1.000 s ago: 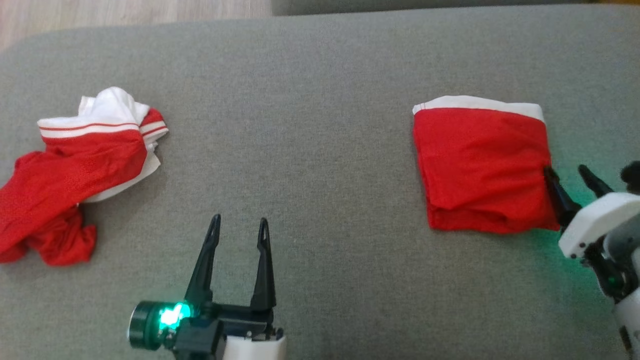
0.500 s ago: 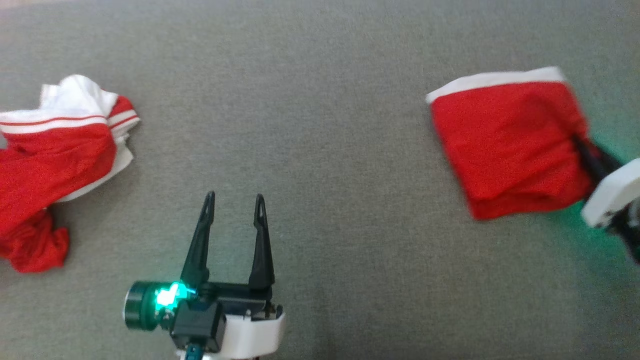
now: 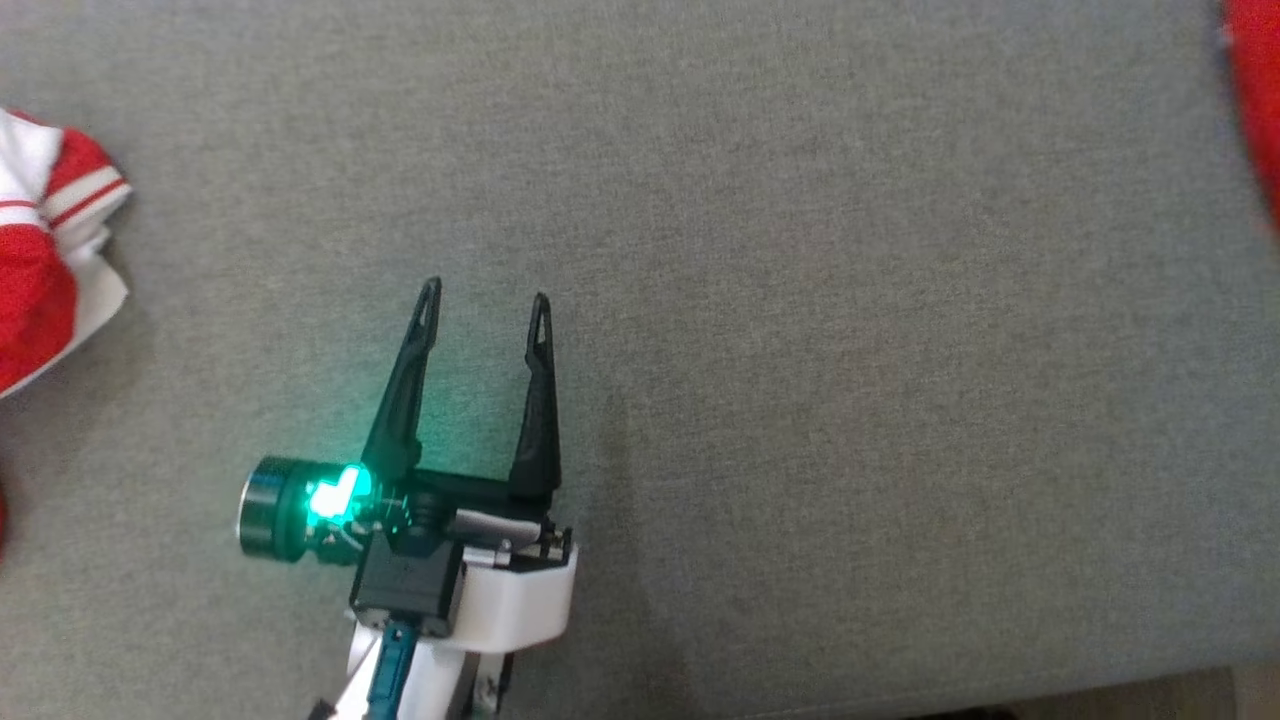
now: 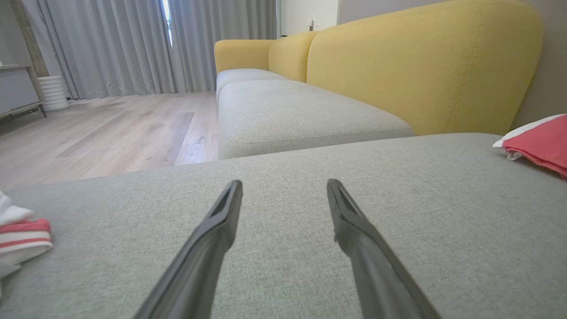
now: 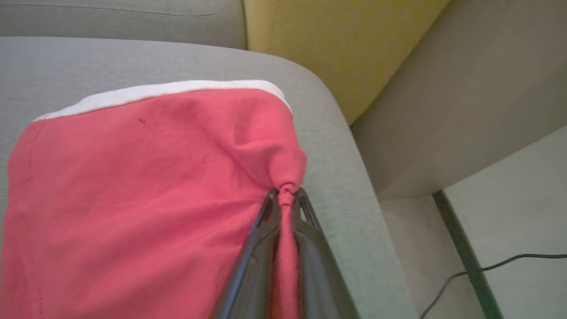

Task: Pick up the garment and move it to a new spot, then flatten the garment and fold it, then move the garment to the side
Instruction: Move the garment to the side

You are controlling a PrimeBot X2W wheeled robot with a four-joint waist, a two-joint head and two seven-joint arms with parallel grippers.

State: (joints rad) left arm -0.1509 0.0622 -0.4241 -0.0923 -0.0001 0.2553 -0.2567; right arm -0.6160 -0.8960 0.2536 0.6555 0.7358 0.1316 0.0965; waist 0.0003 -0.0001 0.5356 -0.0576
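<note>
Right pincer [image 5: 285, 192] clamps folded garment [image 5: 133, 186], white band [image 5: 168, 88] seemingly pointing away; left pincer [image 3: 485, 295] apart.

A yellow-backed sofa [image 4: 421, 66] with grey seat cushions [image 4: 288, 119] stands on a pale wood floor [image 4: 110, 128]. Grey curtains [image 4: 124, 44] hang behind — daylight shows through a narrow gap.

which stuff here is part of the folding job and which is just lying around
In the job: folded red garment, pinched at its edge by the right gripper; left gripper, open over the grey cushion.
Lying about: crumpled red and white garment; yellow sofa back; black cable on the floor.
</note>
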